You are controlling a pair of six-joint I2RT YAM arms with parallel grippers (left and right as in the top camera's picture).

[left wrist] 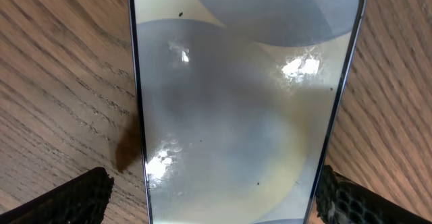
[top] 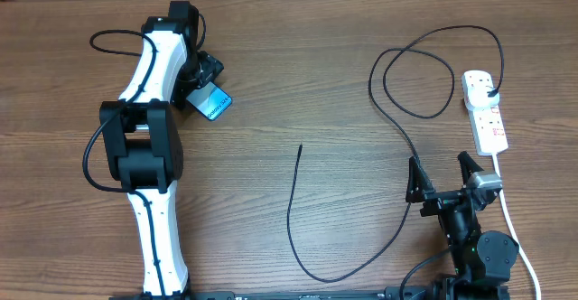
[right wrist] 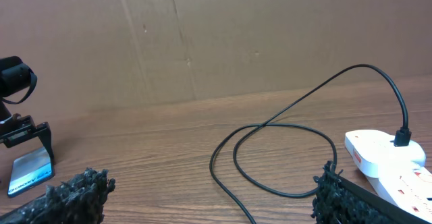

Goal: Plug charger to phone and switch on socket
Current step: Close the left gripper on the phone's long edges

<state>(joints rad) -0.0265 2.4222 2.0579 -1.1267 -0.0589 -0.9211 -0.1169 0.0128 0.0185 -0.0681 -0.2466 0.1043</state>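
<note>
The phone [top: 213,106] lies at the far left of the table with its light-blue screen up. It fills the left wrist view [left wrist: 236,96]. My left gripper [top: 204,89] is open and straddles the phone's near end [left wrist: 212,197]; its right finger is at the phone's edge and its left finger stands a little off. The black plug [top: 490,92] sits in the white charger on the socket strip [top: 485,112]. Its thin black cable [top: 291,201] loops across the table to a free tip [top: 300,148]. My right gripper [top: 442,175] is open and empty above the cable [right wrist: 310,96].
The strip's thick white cord [top: 510,219] runs down the right side past my right arm. The strip [right wrist: 378,153] and the phone [right wrist: 30,170] both show in the right wrist view. A brown cardboard wall [right wrist: 216,35] stands behind the table.
</note>
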